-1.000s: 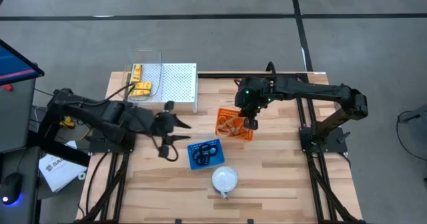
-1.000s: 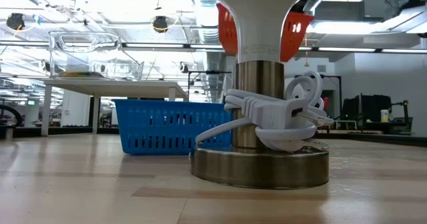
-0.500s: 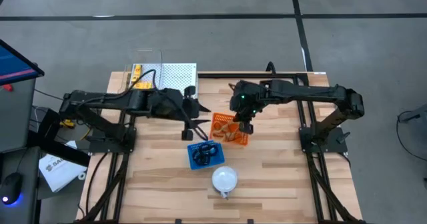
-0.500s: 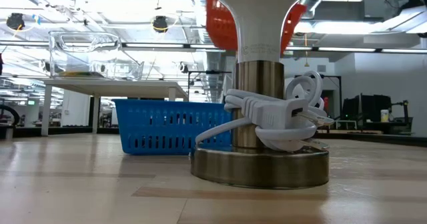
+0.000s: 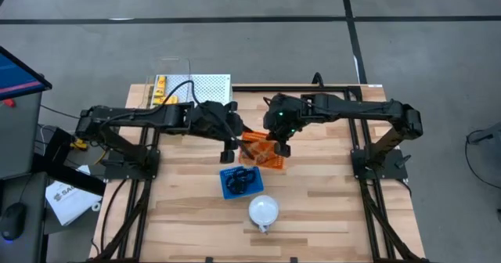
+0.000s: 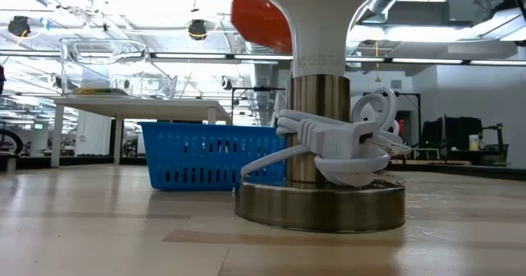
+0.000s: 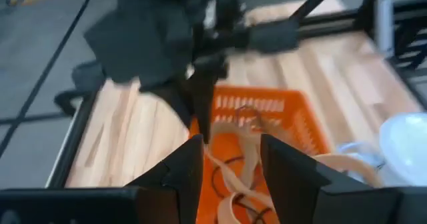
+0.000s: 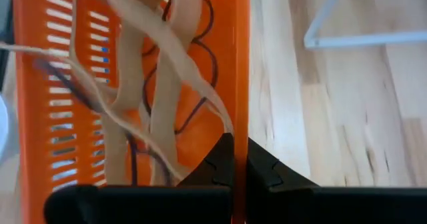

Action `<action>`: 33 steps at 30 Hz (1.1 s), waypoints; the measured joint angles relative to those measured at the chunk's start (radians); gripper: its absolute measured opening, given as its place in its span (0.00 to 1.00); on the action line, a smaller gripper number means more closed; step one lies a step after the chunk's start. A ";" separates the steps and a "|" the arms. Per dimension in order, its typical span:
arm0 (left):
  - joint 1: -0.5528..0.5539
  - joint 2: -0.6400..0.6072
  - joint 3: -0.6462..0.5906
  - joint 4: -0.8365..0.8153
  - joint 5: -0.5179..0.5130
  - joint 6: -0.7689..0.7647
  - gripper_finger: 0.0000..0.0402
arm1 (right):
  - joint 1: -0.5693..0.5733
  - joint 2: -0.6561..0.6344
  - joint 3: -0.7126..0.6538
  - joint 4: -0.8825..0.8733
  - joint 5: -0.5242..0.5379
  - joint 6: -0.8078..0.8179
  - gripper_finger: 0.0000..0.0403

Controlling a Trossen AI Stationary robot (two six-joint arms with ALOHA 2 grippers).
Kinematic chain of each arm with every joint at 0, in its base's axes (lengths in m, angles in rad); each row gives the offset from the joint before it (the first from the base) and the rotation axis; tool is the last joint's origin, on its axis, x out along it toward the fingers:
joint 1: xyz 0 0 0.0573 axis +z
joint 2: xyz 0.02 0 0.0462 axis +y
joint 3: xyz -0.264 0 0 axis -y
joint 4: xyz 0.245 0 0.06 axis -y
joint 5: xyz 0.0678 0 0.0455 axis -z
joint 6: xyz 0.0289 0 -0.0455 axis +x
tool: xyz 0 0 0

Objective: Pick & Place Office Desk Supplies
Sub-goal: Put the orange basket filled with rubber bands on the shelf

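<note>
Orange basket (image 5: 262, 149) of rubber bands (image 8: 157, 84): lifted off surface (image 5: 313, 216), right tool (image 5: 282, 148) clamped on its rim; left tool (image 5: 232, 144), fingers parted, newly arrived alongside for handover.

Table (image 5: 313, 216) — pale wood planks, slightly shiny. Orange basket (image 8: 40, 84) and blue basket (image 6: 205, 157) — slotted plastic. Tan bands (image 8: 160, 111) look rubbery. Lamp base (image 6: 320, 206) is brushed metal; its cord (image 6: 329, 140) glossy white plastic.
</note>
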State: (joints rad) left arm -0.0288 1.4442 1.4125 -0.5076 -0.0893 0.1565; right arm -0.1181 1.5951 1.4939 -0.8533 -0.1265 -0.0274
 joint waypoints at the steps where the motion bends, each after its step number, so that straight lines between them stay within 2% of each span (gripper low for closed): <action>1: -0.007 -0.001 0.000 0.014 0.016 0.002 0.35 | 0.000 0.000 -0.001 -0.011 0.000 -0.003 0.00; 5: -0.048 -0.017 0.001 0.038 0.125 0.045 0.35 | -0.007 0.023 0.001 -0.003 -0.003 0.005 0.00; 9: -0.086 -0.013 -0.001 -0.018 0.132 0.054 0.35 | -0.031 0.060 0.026 0.000 -0.006 0.024 0.00; 12: -0.090 -0.014 0.000 -0.001 0.129 0.054 0.35 | -0.042 0.107 0.079 0.007 -0.006 0.026 0.00; 21: -0.098 -0.015 0.000 0.009 0.127 0.049 0.35 | -0.050 0.299 0.383 -0.127 -0.037 0.018 0.00; 25: -0.121 -0.015 0.000 -0.073 0.124 0.049 0.35 | -0.071 0.366 0.535 -0.225 -0.041 0.001 0.00; 28: -0.138 -0.015 0.000 -0.149 0.082 0.059 0.35 | -0.092 0.392 0.613 -0.256 -0.058 0.000 0.00; 33: -0.169 -0.015 0.000 -0.175 -0.067 0.108 0.35 | -0.112 0.385 0.631 -0.273 -0.059 0.001 0.00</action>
State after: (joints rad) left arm -0.1982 1.4296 1.4128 -0.6828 -0.1560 0.2643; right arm -0.2301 1.9799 2.1253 -1.1268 -0.1860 -0.0265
